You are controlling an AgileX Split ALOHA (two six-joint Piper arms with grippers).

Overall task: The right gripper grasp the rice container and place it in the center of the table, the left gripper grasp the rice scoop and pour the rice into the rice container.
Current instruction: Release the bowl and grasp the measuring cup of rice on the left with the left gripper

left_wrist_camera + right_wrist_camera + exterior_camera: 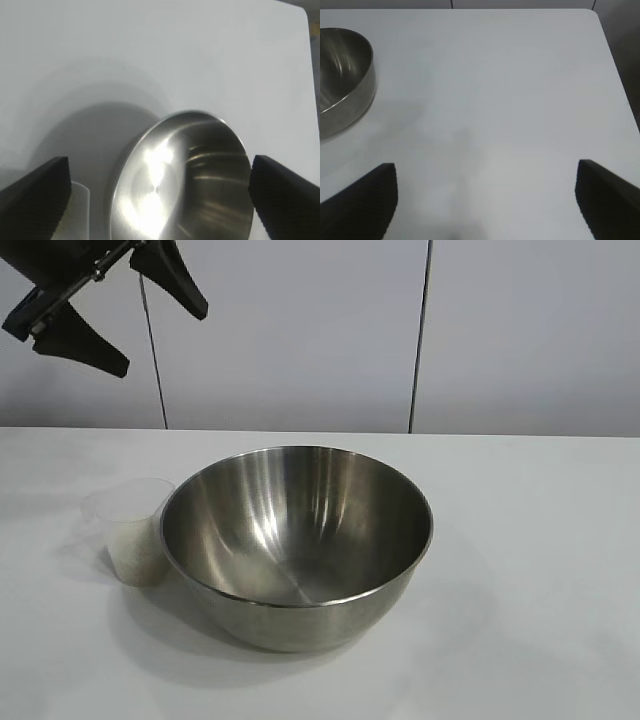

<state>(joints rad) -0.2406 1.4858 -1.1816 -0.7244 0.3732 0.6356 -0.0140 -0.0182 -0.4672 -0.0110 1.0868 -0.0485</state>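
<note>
The rice container, a big shiny steel bowl, stands empty at the middle of the white table. Close by its left side is the rice scoop, a small clear cup with white rice in its lower part. My left gripper hangs open high above the table's back left corner, well clear of the scoop. In the left wrist view the gripper frames the bowl, and an edge of the scoop shows. The right gripper is open over bare table, the bowl off to one side.
A pale panelled wall stands behind the table. The table's far edge and rounded corner show in the right wrist view. Bare tabletop lies to the right of the bowl and in front of it.
</note>
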